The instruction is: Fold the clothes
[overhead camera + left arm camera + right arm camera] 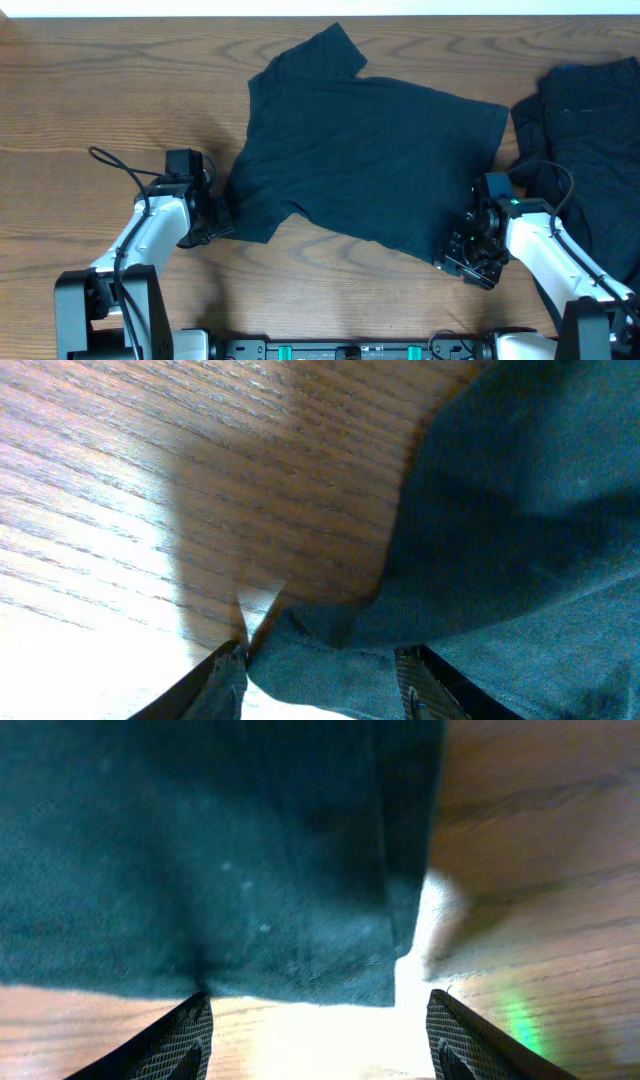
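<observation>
A dark navy T-shirt lies spread flat on the wooden table, one sleeve pointing to the far edge. My left gripper is open at the shirt's near left sleeve; in the left wrist view the sleeve edge lies between its open fingers. My right gripper is open at the shirt's near right hem corner. In the right wrist view the hem corner sits just ahead of the open fingers, with bare table between them.
A second dark garment lies bunched at the right edge of the table. Black cables run along both arms. Bare wood lies to the left and along the near edge.
</observation>
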{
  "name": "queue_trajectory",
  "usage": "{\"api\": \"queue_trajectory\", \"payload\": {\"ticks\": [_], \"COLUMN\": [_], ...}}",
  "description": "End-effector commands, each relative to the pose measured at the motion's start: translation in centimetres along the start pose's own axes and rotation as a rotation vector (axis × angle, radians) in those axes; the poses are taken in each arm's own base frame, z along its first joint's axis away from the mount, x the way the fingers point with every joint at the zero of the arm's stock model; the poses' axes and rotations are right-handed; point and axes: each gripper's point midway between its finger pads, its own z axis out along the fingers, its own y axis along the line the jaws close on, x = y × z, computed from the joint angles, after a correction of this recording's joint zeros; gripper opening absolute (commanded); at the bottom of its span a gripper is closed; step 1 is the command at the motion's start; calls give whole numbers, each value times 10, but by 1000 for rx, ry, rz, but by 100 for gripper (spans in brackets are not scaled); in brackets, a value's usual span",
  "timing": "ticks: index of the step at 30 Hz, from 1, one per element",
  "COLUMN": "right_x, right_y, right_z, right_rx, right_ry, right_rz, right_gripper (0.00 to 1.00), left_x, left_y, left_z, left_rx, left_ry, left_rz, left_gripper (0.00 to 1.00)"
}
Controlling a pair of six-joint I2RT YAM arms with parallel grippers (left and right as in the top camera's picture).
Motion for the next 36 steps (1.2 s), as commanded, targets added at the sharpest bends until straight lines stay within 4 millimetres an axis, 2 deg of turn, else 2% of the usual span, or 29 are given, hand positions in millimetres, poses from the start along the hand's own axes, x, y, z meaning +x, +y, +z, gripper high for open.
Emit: {"api": "queue_trajectory", "payload": {"ticks": [1, 8, 10, 13, 15, 16, 19, 24, 27, 31, 36], "right_x": [-4, -9, -8, -7, -7, -7, -8, -9, -12, -22, -33], "right_y": [-8, -8, -8, -9, -9, -10, -10, -9, -6, 6, 14], "right_z": [3, 11, 11, 11, 11, 11, 11, 10, 4, -15, -44], "right_rx": [20, 1, 2, 4, 8, 9, 12, 10, 7, -6, -15], "right_ry": [-27, -55, -54, -51, -50, -50, -53, -55, -60, -81, -105], "right_rz": [64, 95, 95, 95, 96, 96, 95, 92, 71, 33, -4], "right_gripper": [66, 65, 63, 54, 45, 39, 1, 1, 1, 1, 1], "left_x": [16, 16, 16, 16, 16, 16, 17, 17, 13, 3, -12], "left_y": [-1, -1, -2, -2, -2, -2, -8, -12, -16, -33, -44], "left_z": [14, 14, 14, 14, 14, 14, 13, 8, -3, -30, -69], "left_rx": [17, 18, 20, 24, 24, 24, 55, 74, 86, 165, 218], "left_ry": [70, 70, 71, 73, 73, 73, 81, 92, 93, 61, -37], "left_rz": [-9, -10, -10, -10, -10, -10, -10, -11, -11, -5, 5], "left_gripper": [51, 50, 42, 23, 8, 6, 6, 6, 6, 6, 6]}}
